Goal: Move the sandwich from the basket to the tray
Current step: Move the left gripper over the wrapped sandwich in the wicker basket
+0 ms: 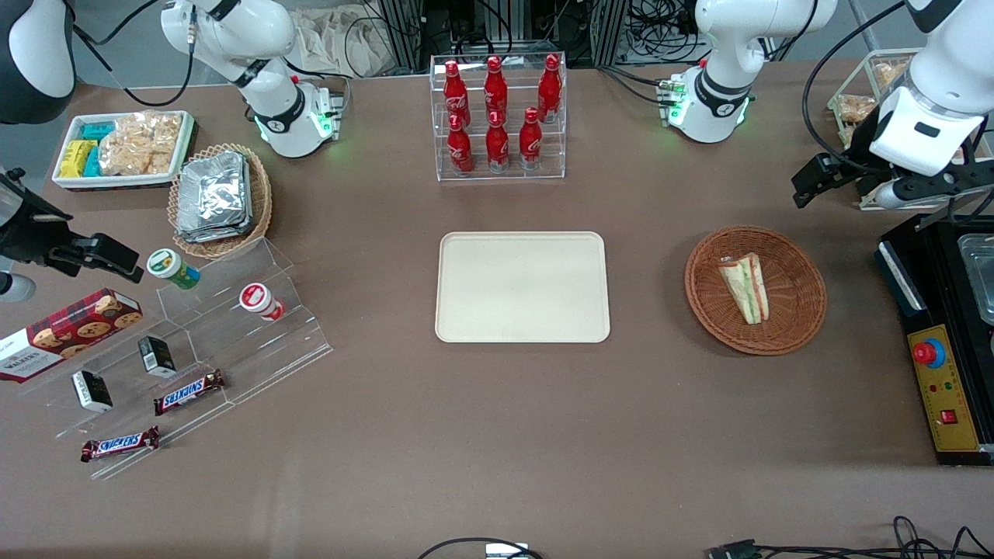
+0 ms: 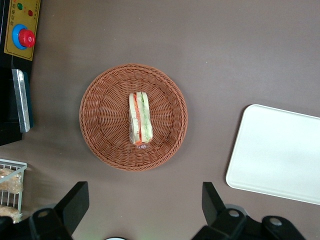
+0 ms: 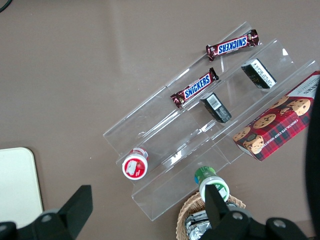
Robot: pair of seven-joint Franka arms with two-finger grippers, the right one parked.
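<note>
Nothing is moved yet: the sandwich [image 1: 746, 286] lies in the basket [image 1: 800, 318] (near the bare tray [image 1: 522, 286]), and the gripper [image 2: 142, 205] hangs up high, fingers wide apart, holding nothing.

Front view looks down across the table; left wrist view, above, shares basket [image 1: 755, 289] and gripper [image 2: 142, 202].

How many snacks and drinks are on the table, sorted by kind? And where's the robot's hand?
Red cola bottles in the clear rack: 6
Snickers bars: 2
Small black boxes: 2
Round lidded cups: 2
Triangular wrapped sandwich in the reddish-brown wicker basket: 1
Red cookie box: 1
Total: 14
The cream rectangular tray holds nothing. The gripper hovers above the basket, fingers open.
</note>
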